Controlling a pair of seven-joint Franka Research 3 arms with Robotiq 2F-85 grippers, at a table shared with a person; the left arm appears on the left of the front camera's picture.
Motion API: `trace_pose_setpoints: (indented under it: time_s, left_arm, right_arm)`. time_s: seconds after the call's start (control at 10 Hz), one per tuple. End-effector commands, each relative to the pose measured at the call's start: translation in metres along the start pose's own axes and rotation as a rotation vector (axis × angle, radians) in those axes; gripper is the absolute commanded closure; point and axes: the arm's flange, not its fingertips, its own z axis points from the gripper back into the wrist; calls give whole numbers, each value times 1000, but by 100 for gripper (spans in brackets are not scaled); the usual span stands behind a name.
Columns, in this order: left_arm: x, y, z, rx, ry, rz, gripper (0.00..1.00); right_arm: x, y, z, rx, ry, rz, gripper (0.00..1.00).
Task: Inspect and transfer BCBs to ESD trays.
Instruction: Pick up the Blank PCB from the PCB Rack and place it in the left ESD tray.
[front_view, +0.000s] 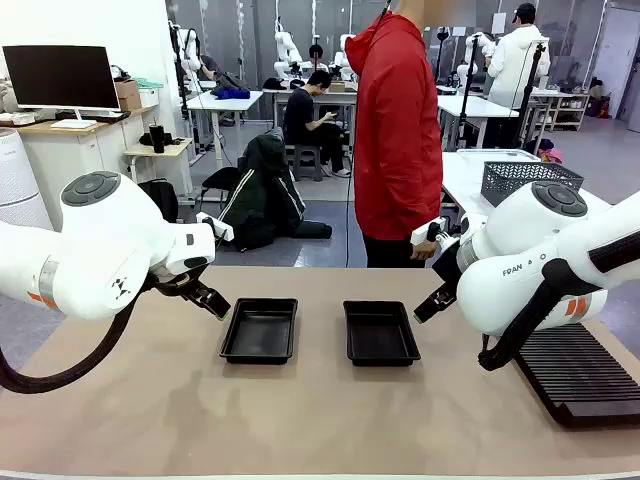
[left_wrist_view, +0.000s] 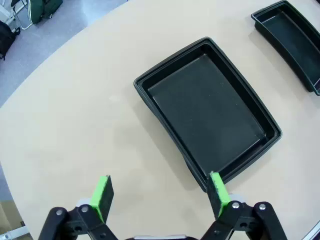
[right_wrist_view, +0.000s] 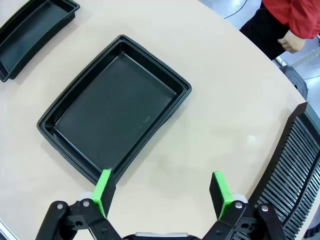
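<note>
Two black ESD trays lie side by side mid-table with bare floors: the left tray (front_view: 259, 330) and the right tray (front_view: 380, 332). The BCBs are out of view. My left gripper (front_view: 215, 303) hovers above the table just left of the left tray; in its wrist view the gripper (left_wrist_view: 160, 192) is open, holding nothing, with that tray (left_wrist_view: 207, 107) ahead and one green pad over its near corner. My right gripper (front_view: 430, 303) hangs just right of the right tray. It is also open (right_wrist_view: 162, 192) and holds nothing, above that tray's (right_wrist_view: 115, 110) near corner.
A long black ribbed rack (front_view: 580, 375) lies at the table's right edge, close to my right arm (right_wrist_view: 295, 165). A person in a red jacket (front_view: 398, 130) stands at the far side, one hand (right_wrist_view: 295, 42) hanging. A grey mesh basket (front_view: 528, 180) sits on a table behind.
</note>
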Motion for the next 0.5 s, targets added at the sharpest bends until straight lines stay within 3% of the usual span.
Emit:
trace_pose_setpoints:
  time_s: [0.0,0.4]
  left_arm:
    - [0,0,0,0,0,0,0]
    - [0,0,0,0,0,0,0]
  right_arm:
    - [0,0,0,0,0,0,0]
    - [0,0,0,0,0,0,0]
